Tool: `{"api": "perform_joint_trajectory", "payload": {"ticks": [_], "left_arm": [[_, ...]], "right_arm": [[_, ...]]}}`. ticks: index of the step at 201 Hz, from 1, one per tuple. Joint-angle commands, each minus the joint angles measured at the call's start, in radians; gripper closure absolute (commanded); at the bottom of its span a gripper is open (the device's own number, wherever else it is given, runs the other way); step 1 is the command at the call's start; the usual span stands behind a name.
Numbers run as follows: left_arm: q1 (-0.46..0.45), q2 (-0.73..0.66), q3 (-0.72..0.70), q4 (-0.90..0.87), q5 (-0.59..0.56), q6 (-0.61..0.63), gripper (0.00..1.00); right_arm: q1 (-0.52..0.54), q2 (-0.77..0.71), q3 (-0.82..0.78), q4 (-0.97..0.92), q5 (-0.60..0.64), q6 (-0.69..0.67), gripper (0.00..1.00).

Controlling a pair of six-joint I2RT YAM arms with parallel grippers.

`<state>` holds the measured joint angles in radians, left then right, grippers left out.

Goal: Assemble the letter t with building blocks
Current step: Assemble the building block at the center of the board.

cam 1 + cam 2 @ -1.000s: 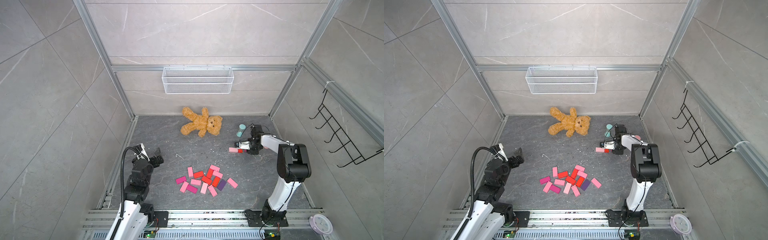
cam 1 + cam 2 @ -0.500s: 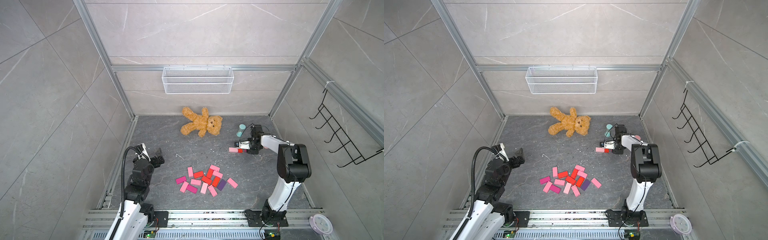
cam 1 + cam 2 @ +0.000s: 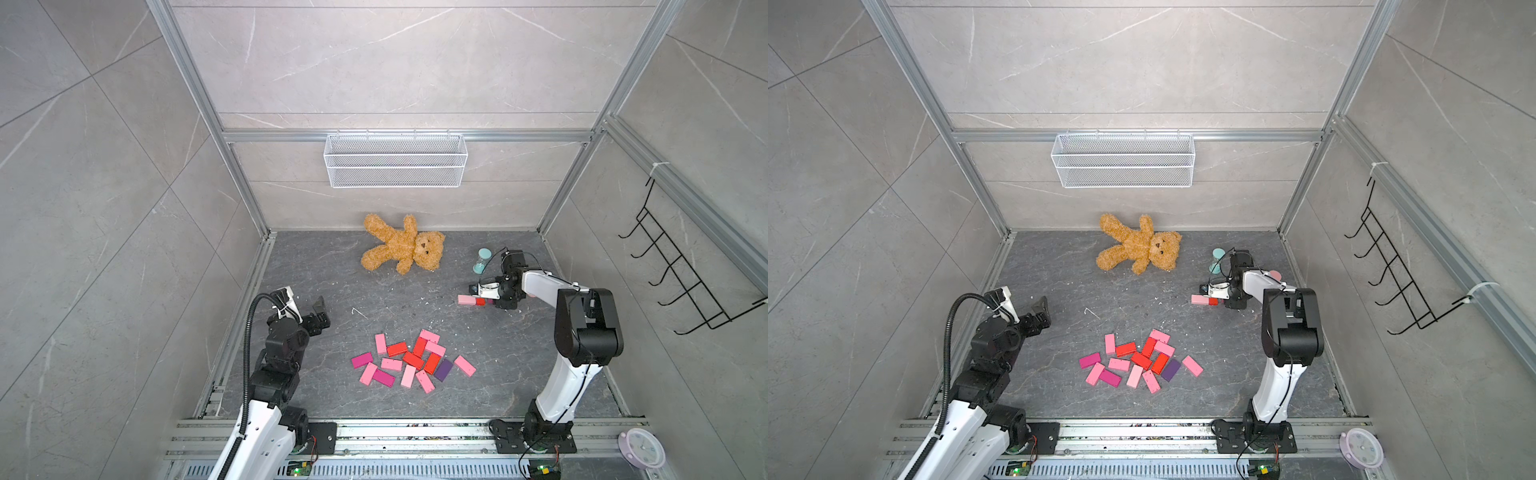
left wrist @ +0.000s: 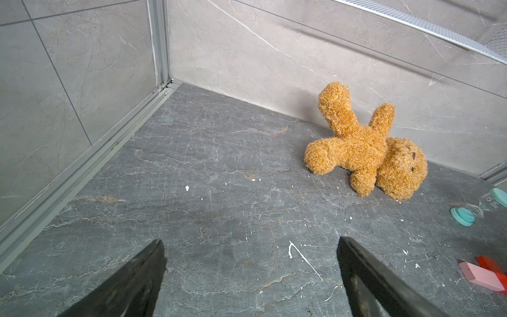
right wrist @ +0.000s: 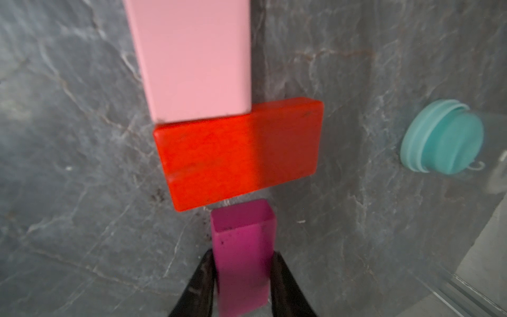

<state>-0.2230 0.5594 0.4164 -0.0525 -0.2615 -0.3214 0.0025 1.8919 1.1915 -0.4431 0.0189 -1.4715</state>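
Note:
My right gripper is shut on a magenta block low over the floor at the right. Just past it a red block lies crosswise, a narrow gap away. A light pink block runs lengthwise from the red block's far side. In both top views the pink block and red block lie to the left of that gripper. A loose pile of building blocks lies in the middle front. My left gripper hovers open and empty at the left.
A brown teddy bear lies by the back wall. A teal hourglass stands close behind the right gripper. A white wire basket hangs on the back wall and a black hook rack on the right wall.

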Motion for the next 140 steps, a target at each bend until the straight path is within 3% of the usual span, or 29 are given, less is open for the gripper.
{"api": "perform_joint_trajectory", "payload": {"ticks": [1, 140], "left_arm": [[-0.007, -0.01, 0.023, 0.017, -0.024, 0.023, 0.01], [-0.029, -0.02, 0.021, 0.006, -0.048, 0.034, 0.0]], "right_arm": [[0.023, 0.005, -0.05, -0.064, -0.057, -0.003, 0.67], [0.031, -0.022, -0.085, -0.032, -0.061, -0.007, 0.66]]}}
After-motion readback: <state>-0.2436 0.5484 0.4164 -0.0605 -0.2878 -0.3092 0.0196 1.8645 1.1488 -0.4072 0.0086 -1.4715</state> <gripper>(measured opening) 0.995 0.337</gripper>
